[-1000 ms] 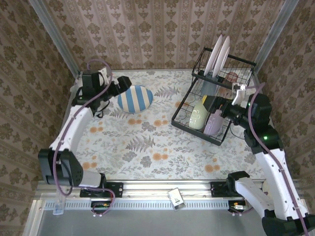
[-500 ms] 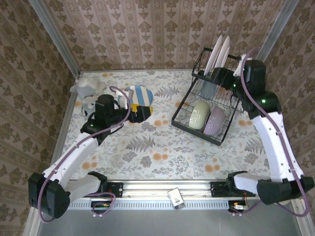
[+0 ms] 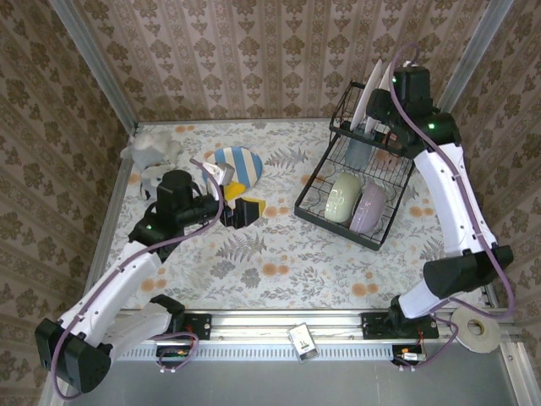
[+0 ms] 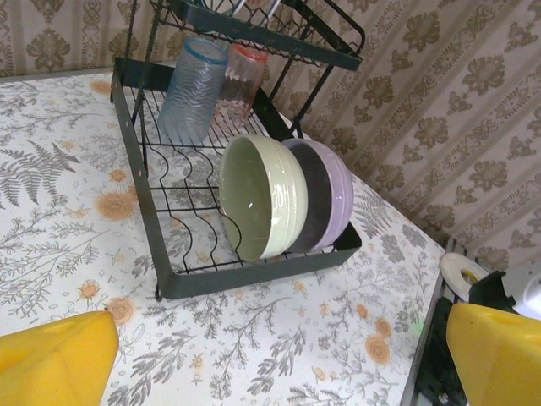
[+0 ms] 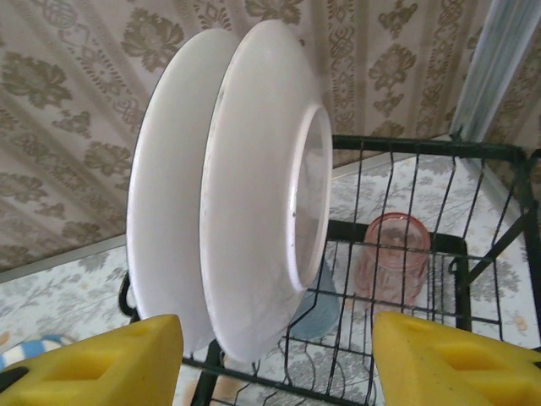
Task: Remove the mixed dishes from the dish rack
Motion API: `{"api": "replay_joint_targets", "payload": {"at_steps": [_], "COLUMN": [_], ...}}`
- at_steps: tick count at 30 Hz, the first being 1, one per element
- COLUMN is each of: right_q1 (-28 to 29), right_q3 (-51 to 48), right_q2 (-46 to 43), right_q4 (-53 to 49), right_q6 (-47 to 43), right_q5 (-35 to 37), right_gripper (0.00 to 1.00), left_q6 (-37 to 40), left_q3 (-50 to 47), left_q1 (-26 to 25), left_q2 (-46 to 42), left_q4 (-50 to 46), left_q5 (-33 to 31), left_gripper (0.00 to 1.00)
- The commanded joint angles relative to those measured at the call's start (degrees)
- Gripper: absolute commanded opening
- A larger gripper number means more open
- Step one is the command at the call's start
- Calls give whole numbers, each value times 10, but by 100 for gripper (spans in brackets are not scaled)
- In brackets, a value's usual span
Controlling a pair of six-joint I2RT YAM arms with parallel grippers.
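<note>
We see a black dish rack (image 4: pixel 254 271), white plates (image 5: pixel 254 211), a pale green bowl (image 4: pixel 262 199), a lavender bowl (image 4: pixel 334 190), a pink cup (image 4: pixel 241 80) and a bluish cup (image 4: pixel 190 93). The counter (image 4: pixel 51 237) is floral, with grey ferns and orange blooms.

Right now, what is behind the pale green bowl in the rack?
A lavender bowl stands close behind the pale green bowl, which covers most of its inside.

The overhead camera looks steeply down from above the near edge, taking in the whole table (image 3: pixel 254 254). The left wrist camera sits low at mid-table and faces right toward the rack (image 4: pixel 144 194). The right wrist camera is close against the plates (image 5: pixel 254 203), facing left and far. Both wrist views share the pink cup (image 5: pixel 393 258).
</note>
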Motion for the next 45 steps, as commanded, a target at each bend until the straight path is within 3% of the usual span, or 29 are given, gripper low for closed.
{"api": "replay_joint_targets", "payload": {"at_steps": [1, 15, 28, 45], "right_q1": [11, 52, 63, 64], "right_q3": [31, 128, 264, 332], "right_q2": [15, 98, 198, 258], "right_q4": [-28, -77, -165, -217], "right_q6": [2, 23, 46, 74], "right_q5": [63, 178, 225, 271], "right_gripper": [59, 50, 47, 42], "left_q6": [35, 32, 33, 33], "left_q3": [11, -33, -39, -52], "left_q1": [-3, -3, -3, -3], "left_q2": [-17, -35, -43, -63], "left_q4": [-19, 22, 28, 50], "left_q5": [35, 28, 30, 32], "left_gripper": [100, 100, 100, 100]}}
